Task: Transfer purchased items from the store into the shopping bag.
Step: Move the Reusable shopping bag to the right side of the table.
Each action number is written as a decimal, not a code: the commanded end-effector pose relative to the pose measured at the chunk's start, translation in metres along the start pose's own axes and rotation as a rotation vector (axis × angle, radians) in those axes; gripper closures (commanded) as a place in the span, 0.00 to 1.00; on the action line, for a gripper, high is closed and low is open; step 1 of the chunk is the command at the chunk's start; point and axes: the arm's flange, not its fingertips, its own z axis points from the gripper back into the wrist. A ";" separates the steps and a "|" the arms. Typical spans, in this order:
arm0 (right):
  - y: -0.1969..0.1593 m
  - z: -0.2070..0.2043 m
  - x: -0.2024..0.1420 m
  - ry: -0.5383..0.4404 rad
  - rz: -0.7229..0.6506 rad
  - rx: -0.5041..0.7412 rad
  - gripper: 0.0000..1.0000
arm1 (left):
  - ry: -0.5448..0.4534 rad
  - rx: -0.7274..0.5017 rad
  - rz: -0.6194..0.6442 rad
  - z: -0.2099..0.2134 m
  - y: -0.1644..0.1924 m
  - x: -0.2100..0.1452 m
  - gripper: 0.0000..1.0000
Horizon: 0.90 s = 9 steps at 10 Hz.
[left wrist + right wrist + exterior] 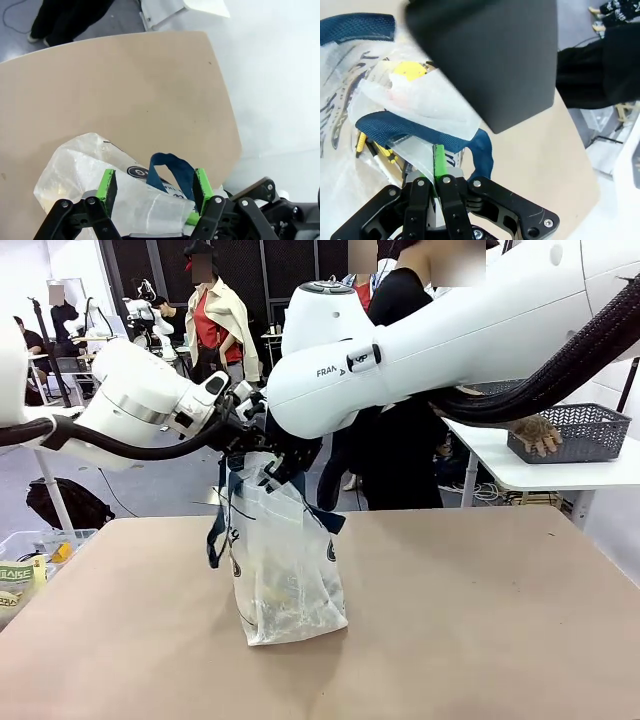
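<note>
The shopping bag [285, 570] is standing upright on the counter [480, 620], directly beneath both arms. The right pincer [436, 165] is clenching its rim; the left pincer [154, 192] is straddling it, released.

- Tall translucent white plastic shopping bag [285, 570] with dark navy strap handles [217, 530] stands upright mid-table, mouth held up.
- Yellow packaged items [407, 71] lie inside it.
</note>
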 end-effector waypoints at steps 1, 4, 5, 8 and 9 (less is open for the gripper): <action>0.000 -0.003 0.000 -0.004 0.032 0.003 1.00 | 0.025 -0.001 0.031 -0.003 0.000 0.009 0.21; 0.001 0.000 -0.001 -0.005 0.030 -0.003 1.00 | 0.035 0.027 0.035 -0.004 -0.001 0.009 0.77; 0.001 0.000 -0.002 -0.005 0.029 -0.004 1.00 | 0.040 0.030 0.037 -0.005 -0.001 0.009 0.96; 0.001 0.000 -0.002 0.001 0.021 -0.008 1.00 | 0.055 0.032 0.050 -0.005 -0.001 0.010 1.00; 0.001 0.000 -0.002 0.001 0.022 -0.011 1.00 | 0.062 0.038 0.050 -0.006 -0.002 0.010 1.00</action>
